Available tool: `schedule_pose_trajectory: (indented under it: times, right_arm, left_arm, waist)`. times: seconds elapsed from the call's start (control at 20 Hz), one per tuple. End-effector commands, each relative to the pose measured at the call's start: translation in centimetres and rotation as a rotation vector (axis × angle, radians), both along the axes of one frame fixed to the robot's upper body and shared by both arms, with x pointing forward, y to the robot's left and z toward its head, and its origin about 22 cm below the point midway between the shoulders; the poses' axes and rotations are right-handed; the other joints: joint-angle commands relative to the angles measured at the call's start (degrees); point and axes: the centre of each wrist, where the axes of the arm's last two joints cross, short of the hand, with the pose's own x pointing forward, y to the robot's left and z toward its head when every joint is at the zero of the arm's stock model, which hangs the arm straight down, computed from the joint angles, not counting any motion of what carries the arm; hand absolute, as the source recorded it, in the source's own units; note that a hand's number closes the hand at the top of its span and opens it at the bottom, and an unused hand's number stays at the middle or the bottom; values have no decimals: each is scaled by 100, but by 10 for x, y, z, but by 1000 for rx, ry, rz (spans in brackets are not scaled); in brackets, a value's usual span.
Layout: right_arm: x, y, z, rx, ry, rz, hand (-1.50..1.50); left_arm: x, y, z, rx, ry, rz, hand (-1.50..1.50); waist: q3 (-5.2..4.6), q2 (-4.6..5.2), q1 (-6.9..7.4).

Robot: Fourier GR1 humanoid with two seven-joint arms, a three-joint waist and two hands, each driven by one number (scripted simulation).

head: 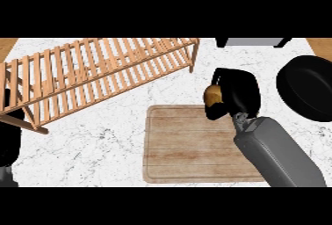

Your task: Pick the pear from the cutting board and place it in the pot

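Head view
Right hand [239, 92]: curled round the pear [212, 96], thumb and fingers wrapping it from the right, so most of the fruit is hidden behind the black palm.
Why held so: the side-on wrap leaves only the pear's left face showing; it looks like a carrying grasp, suited to moving the fruit across to the pot.
Pear, place: in the hand, at the board's [194, 145] upper right corner, over the edge where wood meets the desk [117, 132]. Whether it is clear of the board or touching it cannot be told from this steep angle.
Pear, look: golden brown, rounded, darker toward its lower side; only a small part shows.
Pot [314, 88]: black, round, at the right edge, partly cut off, well apart from the board; it lies to the hand's right, so the likely path runs rightward over bare desk.
Forearm [279, 154]: grey, crossing the board's lower right corner on its way up to the hand.
Rack [97, 70]: slatted wood, tilted across the upper left, away from the path.
Left hand [8, 145]: a dark shape at the left edge, probably this hand; its fingers cannot be told.
Stage, as judged: pear grasped, placing not yet done.
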Motion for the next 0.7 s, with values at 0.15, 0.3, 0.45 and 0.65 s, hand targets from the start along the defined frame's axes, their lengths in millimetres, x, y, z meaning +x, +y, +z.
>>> schedule_pose_trajectory:
  times: [0.15, 0.3, 0.45, 0.65]
  right_arm:
    - [60, -12, 72, 6, -241, -524, 150]
    - [75, -20, 98, -37, -380, -677, 150]
    - [88, -30, 117, -114, -454, -789, 150]
    - [96, -39, 139, -93, -532, -888, 150]
  left_arm:
    - [35, -50, 33, -2, -149, -233, 0]
    - [40, -46, 42, 15, -156, -246, 0]
    - [48, -58, 42, 15, -161, -246, 0]
    - [50, -61, 44, 5, -162, -238, 0]
  waist:
    - [89, -5, 140]
    - [93, 4, 214]
    - [95, 2, 131]
    - [114, -47, 83]
